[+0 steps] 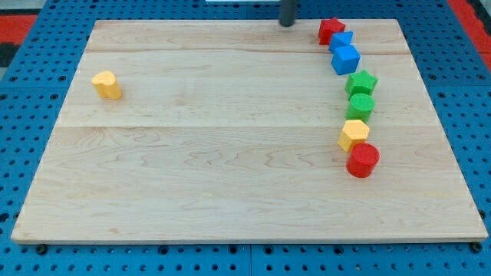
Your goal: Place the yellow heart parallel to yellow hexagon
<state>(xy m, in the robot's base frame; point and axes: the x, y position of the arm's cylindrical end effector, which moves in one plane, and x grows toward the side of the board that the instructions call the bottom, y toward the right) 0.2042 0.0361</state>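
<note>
The yellow heart (107, 84) lies alone near the view's left edge of the wooden board (215, 153). The yellow hexagon (354, 135) lies far off at the view's right, in a curved line of blocks. My tip (287, 23) is at the view's top, at the board's far edge, left of the red star (331, 30). It touches no block and is far from both yellow blocks.
The line of blocks at the view's right runs from top to bottom: the red star, two blue blocks (344, 54), a green star (361, 82), a green round block (360, 106), the yellow hexagon, a red cylinder (363, 160). A blue pegboard (23, 115) surrounds the board.
</note>
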